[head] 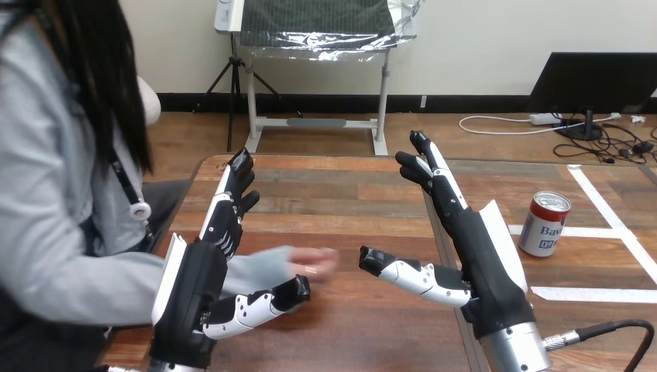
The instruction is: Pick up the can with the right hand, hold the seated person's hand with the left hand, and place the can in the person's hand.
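Inspector: Left hand [200,283], nearest the camera: report status.

Technician: Fingers straight and spread, thumb pointing toward the middle of the table [349,194]. It grips nothing. The person's hand [308,261] lies low over the table just beyond that thumb. Contact between them cannot be confirmed.

Inspector: Reason for that posture?

Technician: Judged as readiness. An open palm beside the person's hand leaves room to close around it.

Inspector: Right hand [482,260]?

Technician: Same configuration: fingers straight, thumb out to the side, nothing held. It stands raised near the table's centre.

Inspector: Location of the can [545,224]?

Technician: Upright on the table at the right, beside the white tape [596,294] and apart from the right hand. Its upright position leaves the side wall clear for a grasp from the left.

Inspector: Task progress?

Technician: No step appears complete. Pickup, hand-hold and transfer are all outstanding.
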You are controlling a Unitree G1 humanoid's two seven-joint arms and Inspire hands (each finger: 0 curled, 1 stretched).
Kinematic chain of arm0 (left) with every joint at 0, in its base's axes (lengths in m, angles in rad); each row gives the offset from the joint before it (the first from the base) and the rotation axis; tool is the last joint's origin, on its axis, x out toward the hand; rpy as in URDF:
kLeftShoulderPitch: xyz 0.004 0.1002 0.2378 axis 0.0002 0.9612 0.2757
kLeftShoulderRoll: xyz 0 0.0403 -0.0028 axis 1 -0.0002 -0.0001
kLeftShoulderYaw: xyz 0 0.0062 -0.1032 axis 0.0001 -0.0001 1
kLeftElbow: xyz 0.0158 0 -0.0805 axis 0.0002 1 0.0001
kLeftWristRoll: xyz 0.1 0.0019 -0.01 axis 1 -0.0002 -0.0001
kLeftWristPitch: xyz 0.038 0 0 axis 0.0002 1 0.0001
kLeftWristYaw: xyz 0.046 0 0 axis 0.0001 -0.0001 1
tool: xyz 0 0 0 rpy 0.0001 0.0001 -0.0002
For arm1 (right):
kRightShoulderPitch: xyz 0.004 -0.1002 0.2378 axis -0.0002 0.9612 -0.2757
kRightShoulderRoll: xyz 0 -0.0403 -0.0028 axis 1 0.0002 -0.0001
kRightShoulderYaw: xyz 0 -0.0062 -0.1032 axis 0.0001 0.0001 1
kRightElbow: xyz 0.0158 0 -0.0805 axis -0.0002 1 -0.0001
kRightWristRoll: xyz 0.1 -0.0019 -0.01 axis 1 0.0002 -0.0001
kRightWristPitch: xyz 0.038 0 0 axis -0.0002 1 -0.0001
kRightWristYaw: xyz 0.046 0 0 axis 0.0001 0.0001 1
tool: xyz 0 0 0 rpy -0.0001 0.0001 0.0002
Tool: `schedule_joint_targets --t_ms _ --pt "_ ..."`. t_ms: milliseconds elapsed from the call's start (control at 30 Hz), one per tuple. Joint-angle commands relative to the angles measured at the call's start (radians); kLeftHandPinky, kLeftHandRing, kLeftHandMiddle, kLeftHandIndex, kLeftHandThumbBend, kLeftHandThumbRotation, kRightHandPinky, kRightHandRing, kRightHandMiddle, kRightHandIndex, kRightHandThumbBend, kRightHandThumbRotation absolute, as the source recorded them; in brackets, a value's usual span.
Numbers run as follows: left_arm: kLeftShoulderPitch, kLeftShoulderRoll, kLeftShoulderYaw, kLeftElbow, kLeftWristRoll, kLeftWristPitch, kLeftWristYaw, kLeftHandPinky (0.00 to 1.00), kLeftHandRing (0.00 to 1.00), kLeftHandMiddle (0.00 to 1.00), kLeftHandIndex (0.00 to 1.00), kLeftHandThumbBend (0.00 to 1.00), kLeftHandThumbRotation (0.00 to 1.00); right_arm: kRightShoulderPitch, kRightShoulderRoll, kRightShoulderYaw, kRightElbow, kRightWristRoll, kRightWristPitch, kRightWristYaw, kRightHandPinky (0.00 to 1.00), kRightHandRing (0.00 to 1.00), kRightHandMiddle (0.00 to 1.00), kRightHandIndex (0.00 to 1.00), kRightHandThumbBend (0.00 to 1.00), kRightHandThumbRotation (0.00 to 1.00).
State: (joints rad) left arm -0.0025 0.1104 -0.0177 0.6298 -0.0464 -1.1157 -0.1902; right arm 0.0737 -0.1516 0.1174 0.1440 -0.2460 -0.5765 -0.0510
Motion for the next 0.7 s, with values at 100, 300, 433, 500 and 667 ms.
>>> schedule_joint_targets --t_ms 100,300,433,500,667 --pt "-0.071 -0.002 0.013 0.011 -0.002 -0.017 0.001 0.94 0.99 1.0 0.99 1.0 0.51 -0.06 0.011 -0.008 0.007 0.014 -0.022 -0.002 0.94 0.91 0.93 0.99 1.0 0.59" --pt "-0.071 -0.003 0.016 0.012 0.005 -0.021 0.007 0.94 0.98 0.99 0.98 1.0 0.52 -0.06 0.011 -0.008 0.007 0.018 -0.022 0.0 0.94 0.92 0.93 0.99 1.0 0.59" --pt "-0.072 -0.003 0.018 0.015 0.005 -0.024 0.008 0.93 0.98 0.99 0.98 1.0 0.52 -0.059 0.011 -0.008 0.007 0.017 -0.023 -0.002 0.95 0.93 0.93 0.99 1.0 0.59" --pt "-0.072 -0.004 0.019 0.016 0.006 -0.024 0.009 0.93 0.97 0.99 0.98 1.0 0.52 -0.058 0.01 -0.009 0.006 0.016 -0.021 -0.003 0.95 0.93 0.93 0.99 1.0 0.59" --pt "-0.072 -0.003 0.019 0.016 0.007 -0.022 0.011 0.92 0.97 0.99 0.97 1.0 0.52 -0.058 0.008 -0.01 0.006 0.013 -0.021 -0.004 0.97 0.93 0.92 0.99 1.0 0.6"
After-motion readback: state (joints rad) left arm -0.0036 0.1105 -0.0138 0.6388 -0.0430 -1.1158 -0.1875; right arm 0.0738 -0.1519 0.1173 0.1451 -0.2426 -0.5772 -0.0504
